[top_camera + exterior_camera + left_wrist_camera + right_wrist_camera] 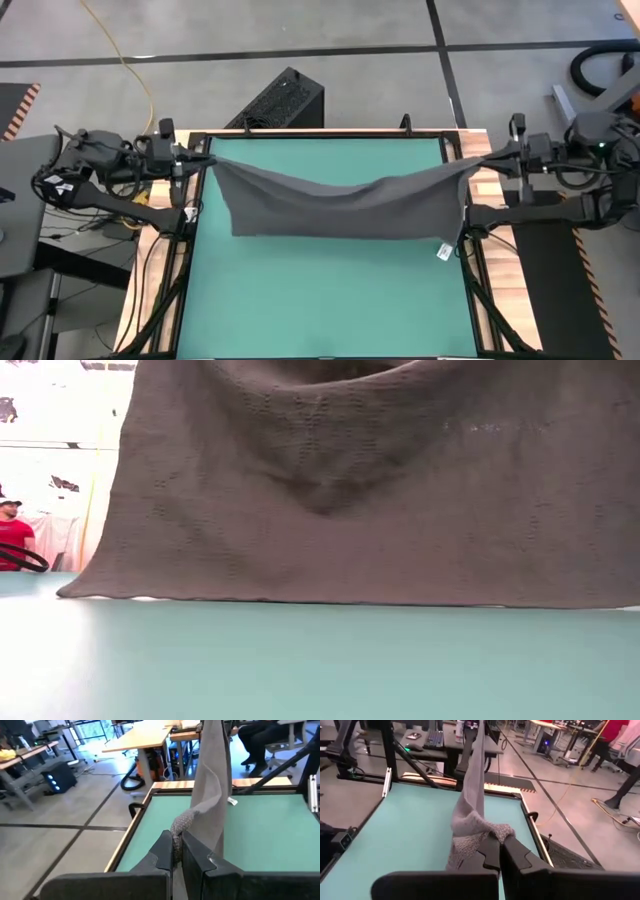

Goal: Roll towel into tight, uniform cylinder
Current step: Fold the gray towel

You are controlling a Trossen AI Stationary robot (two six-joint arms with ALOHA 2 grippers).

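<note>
The dark grey towel (340, 205) hangs stretched between both grippers over the far part of the teal table (320, 300). Its lower edge rests on the table and its top edge sags in the middle. A small white tag (444, 252) hangs at its right lower corner. My left gripper (207, 160) is shut on the towel's left top corner at the table's left edge; it also shows in the left wrist view (176, 851). My right gripper (480, 160) is shut on the right top corner; it also shows in the right wrist view (501, 845). In the low view the towel (380, 490) fills most of the picture.
A black box (280, 100) stands on the floor behind the table. A yellow cable (130, 70) runs over the floor at the back left. A person in red (12, 535) stands far off in the room. Wooden rails (160, 290) frame the table.
</note>
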